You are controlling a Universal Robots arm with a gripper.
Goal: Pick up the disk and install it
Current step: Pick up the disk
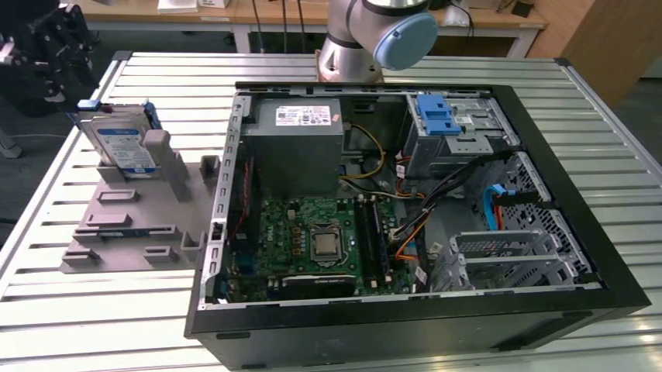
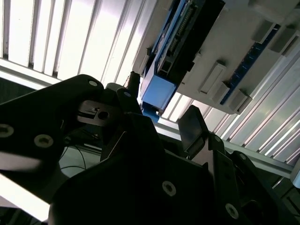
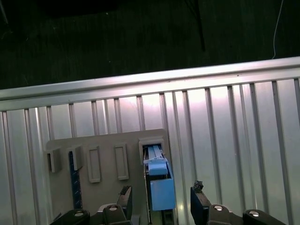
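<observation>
Disk stands on edge in the grey holder on the slatted table, at the exterior view's left of the open computer case. Gripper hovers above it, fingers spread to either side and gripping nothing. Disk is likely rigid, fairly heavy and shock-sensitive, so pinch the flat metal faces. The print on its white-and-blue label is unreadable.

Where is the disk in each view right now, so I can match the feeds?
Exterior view: the disk stands on edge in the grey holder, on the exterior view's left, outside the computer case.
First wrist view: the disk sits in the holder's slot, seen between the open fingers.
Second wrist view: the disk is seen edge-on, beyond the fingers.
Shared landmark: the grey holder.
</observation>
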